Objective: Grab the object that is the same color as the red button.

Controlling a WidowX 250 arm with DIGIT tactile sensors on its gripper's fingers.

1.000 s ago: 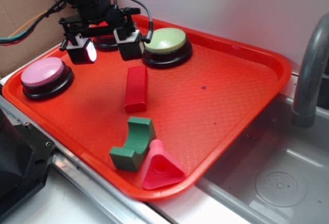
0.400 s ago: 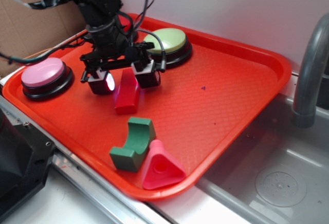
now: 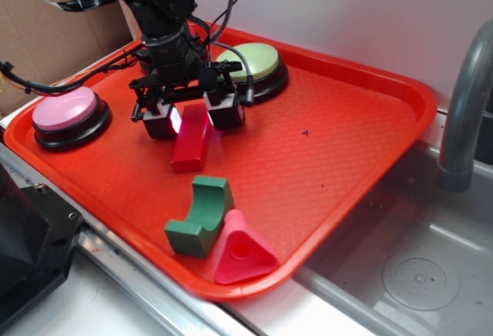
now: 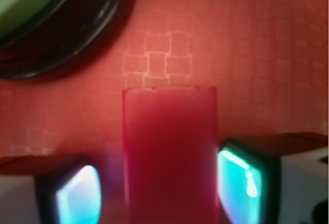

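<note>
On the steel counter beside the sink sits an orange-red tray (image 3: 362,136) — it carries everything else. Grey faucet pipe (image 3: 466,105) rises at the right edge, cardboard behind the arm at upper left.

Robot arm (image 3: 158,12) comes down from the upper left, black, with cables trailing, and covers most of the tray's far-left corner. The red button is not visible in either view.

Buttons next: pale-green button (image 3: 250,62) on a black base at the far side of the tray, just behind and right of the gripper; its rim also shows in the wrist view's upper-left corner (image 4: 46,23). Pink button (image 3: 65,112) sits at the tray's left edge, well apart from the block.

Green arch block (image 3: 199,216) lies near the tray's front edge, touching or almost touching the pink triangular piece (image 3: 243,251) with a hole, right at the front rim.

Gripper (image 3: 189,114) is low over the tray, jaws apart, straddling the far end of the red block (image 3: 191,139). Block lies flat on the tray, long axis running toward the camera, centre-left. Wrist view shows it between the fingers (image 4: 247,183) — right pad just beside or touching its side, left pad with a small gap; blur there, so contact is unclear. Not clamped yet as far as can be seen.
</note>
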